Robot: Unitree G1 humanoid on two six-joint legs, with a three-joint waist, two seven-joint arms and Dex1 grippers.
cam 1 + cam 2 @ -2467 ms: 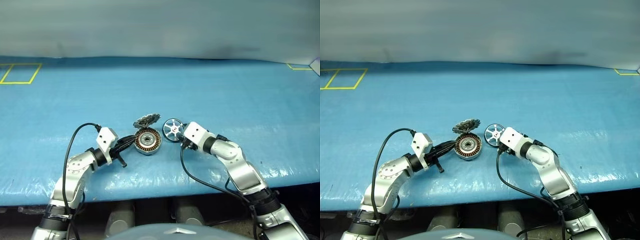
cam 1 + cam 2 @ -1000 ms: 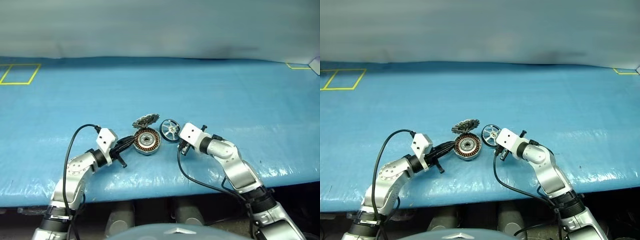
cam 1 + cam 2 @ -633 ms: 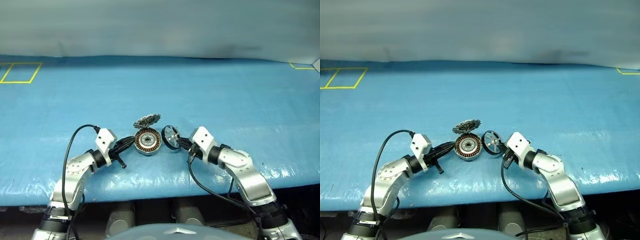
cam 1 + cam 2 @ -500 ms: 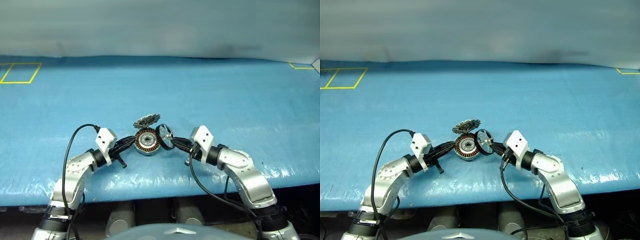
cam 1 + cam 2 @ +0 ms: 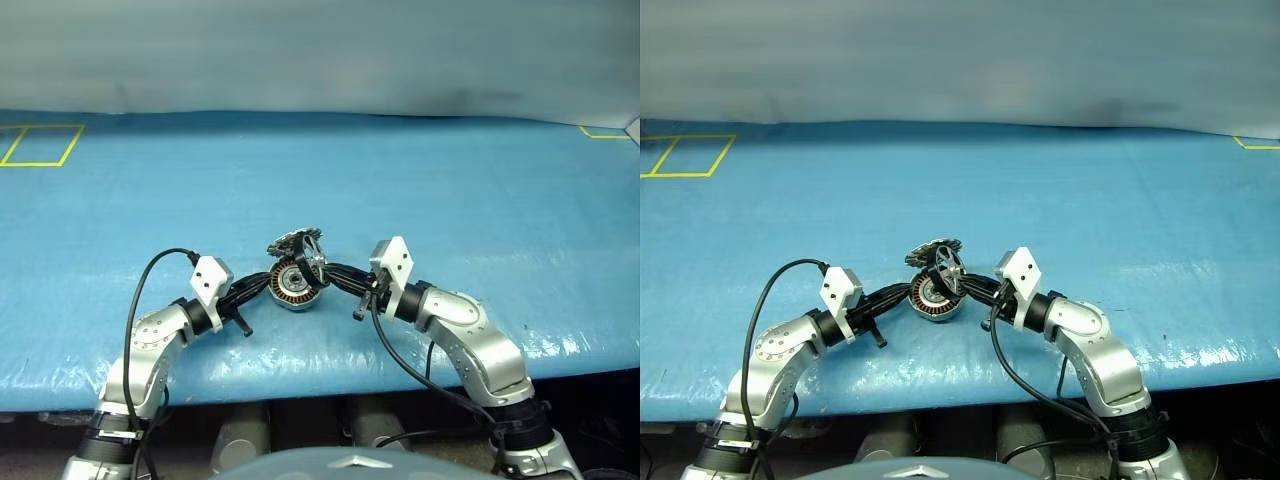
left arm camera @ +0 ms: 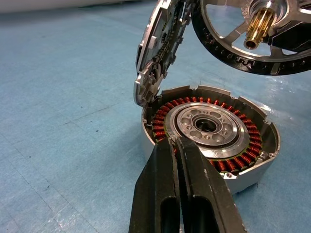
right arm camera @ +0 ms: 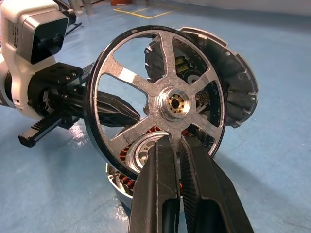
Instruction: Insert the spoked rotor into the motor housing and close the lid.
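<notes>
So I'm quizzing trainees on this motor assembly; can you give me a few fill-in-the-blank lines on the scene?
1. The right claw grips the spoked rotor by a ____.
2. The lid stands tilted up, so the motor housing is ____.
3. The windings inside the housing are ____ coloured.
4. The left claw pinches the housing's ____.

Missing words: spoke; open; copper; wall

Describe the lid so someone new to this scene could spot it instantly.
On the blue table, find the round motor housing with copper windings between the two arms. The lid stands tilted open at its far edge. It is silvery and toothed, unlike the black-rimmed spoked rotor held just above the housing.
</notes>
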